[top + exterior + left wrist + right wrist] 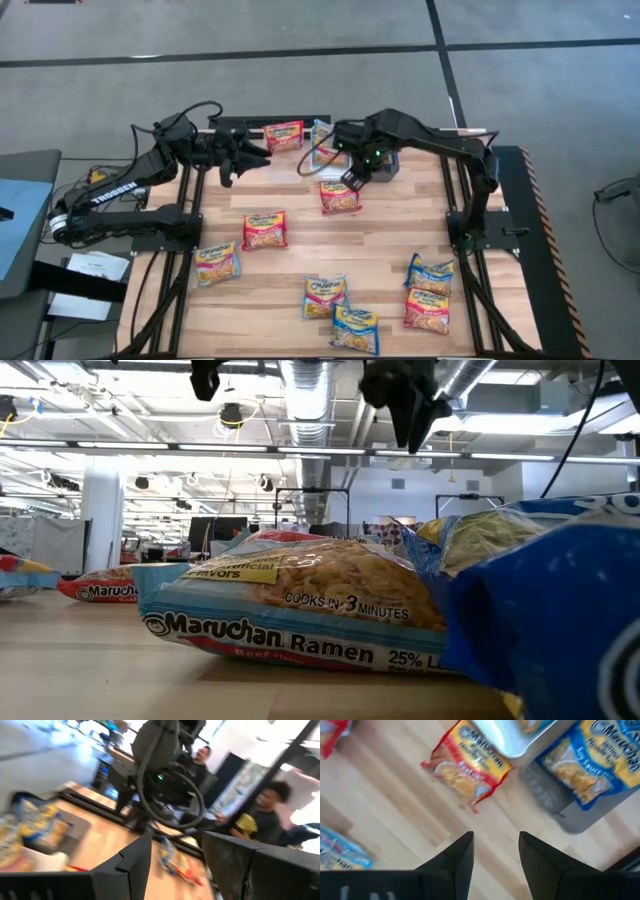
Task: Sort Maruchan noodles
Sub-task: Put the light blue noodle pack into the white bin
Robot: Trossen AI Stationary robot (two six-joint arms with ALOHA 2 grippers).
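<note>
Several Maruchan packets lie flat on the wooden table: red-banded ones (340, 197) (264, 230) (284, 135), and others near the front edge (217, 263) (325, 296) (355, 328) (430, 272) (427, 310). A blue-banded packet (585, 770) lies in the dark-grey bin (550, 800). My right gripper (355, 178) (496, 837) hangs open and empty above bare wood, just to the near right of the red packet (465, 767). My left gripper (245, 155) (177, 840) is open and empty in the air at the far left, pointing toward the right arm.
The white bin (515, 735) and dark-grey bin (385, 165) stand at the far middle of the table. In the low view a packet (300, 605) and a blue one (560, 610) fill the foreground. People (260, 820) are in the room beyond. Bare wood lies mid-table (400, 225).
</note>
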